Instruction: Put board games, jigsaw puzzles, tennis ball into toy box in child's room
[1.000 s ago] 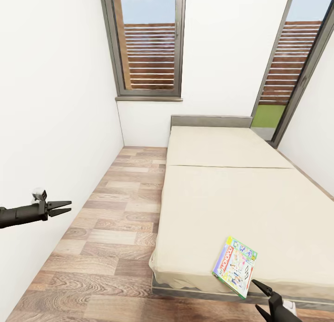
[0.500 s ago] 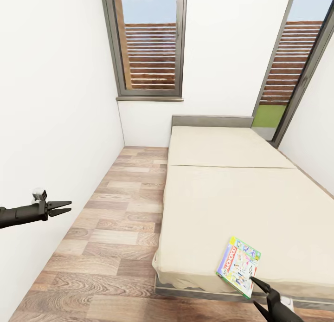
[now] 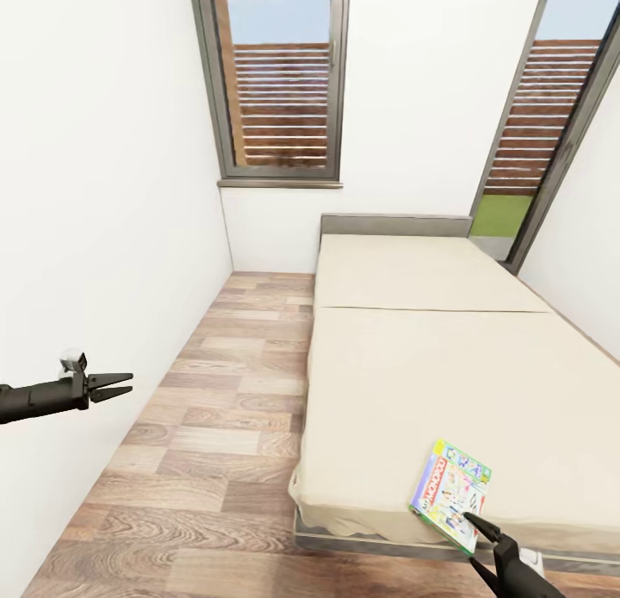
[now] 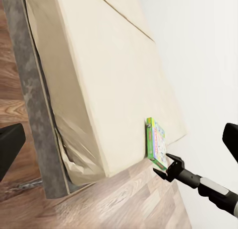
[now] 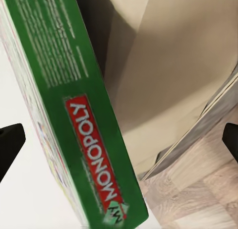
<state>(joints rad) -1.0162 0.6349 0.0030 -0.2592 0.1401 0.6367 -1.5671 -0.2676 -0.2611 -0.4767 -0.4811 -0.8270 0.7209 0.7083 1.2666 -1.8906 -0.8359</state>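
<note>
A green Monopoly board game (image 3: 452, 493) lies flat at the near edge of the cream bed (image 3: 430, 365). My right gripper (image 3: 470, 539) is open at that edge, its upper finger at the box's near edge. In the right wrist view the box's green side (image 5: 74, 115) fills the space between the open fingers, with the mattress (image 5: 173, 65) behind it. The left wrist view shows the box (image 4: 156, 144) at the mattress edge with the right gripper (image 4: 161, 163) just off it. My left gripper (image 3: 120, 384) hangs open over the floor by the left wall, holding nothing.
A strip of wood-plank floor (image 3: 224, 391) runs between the white left wall (image 3: 86, 236) and the bed's grey side frame (image 3: 362, 542). A grey headboard (image 3: 396, 226) and two tall windows (image 3: 275, 81) stand at the far end.
The whole picture has drifted a little, so the camera has moved. My right gripper has closed in on the Monopoly box's near corner. The left arm holds its pose.
</note>
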